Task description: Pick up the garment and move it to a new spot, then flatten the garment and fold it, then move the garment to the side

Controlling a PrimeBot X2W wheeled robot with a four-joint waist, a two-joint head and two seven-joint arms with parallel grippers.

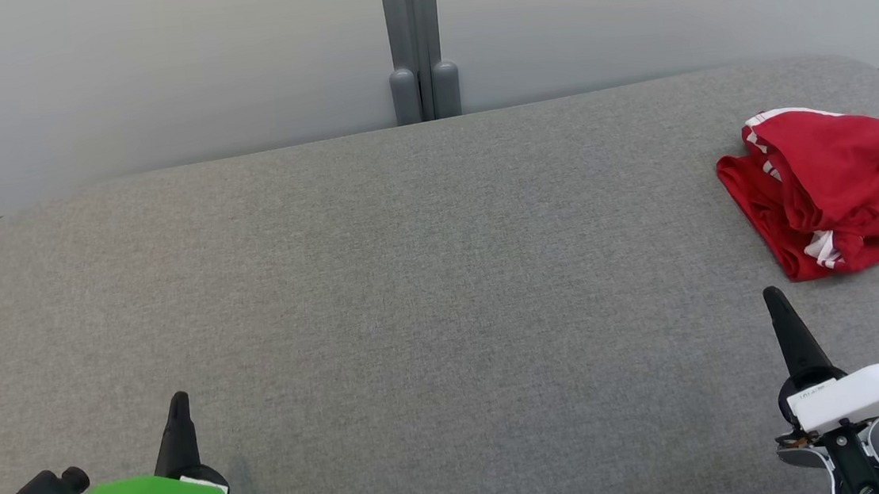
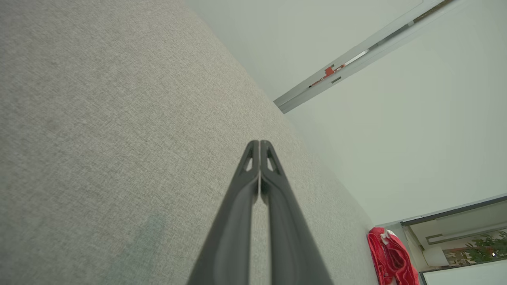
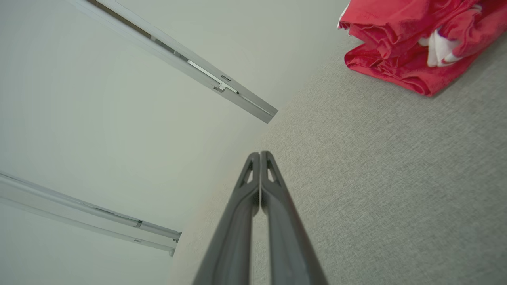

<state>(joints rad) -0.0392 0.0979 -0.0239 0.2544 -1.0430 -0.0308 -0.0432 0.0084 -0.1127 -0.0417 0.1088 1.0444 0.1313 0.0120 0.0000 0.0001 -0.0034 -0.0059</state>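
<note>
Red garment [image 1: 832, 185] with white trim sits bunched and roughly folded at the far right of the grey fabric surface [image 1: 409, 265], right at the head view's right edge. Left gripper [image 1: 178, 401], green-housed, rests at the lower left with fingers pressed together, holding nothing. Right gripper [image 1: 774, 299], white-housed, is at the lower right, fingers together too, empty, near the garment but not touching. Pale wall panels [image 1: 154, 73] stand behind.
</note>
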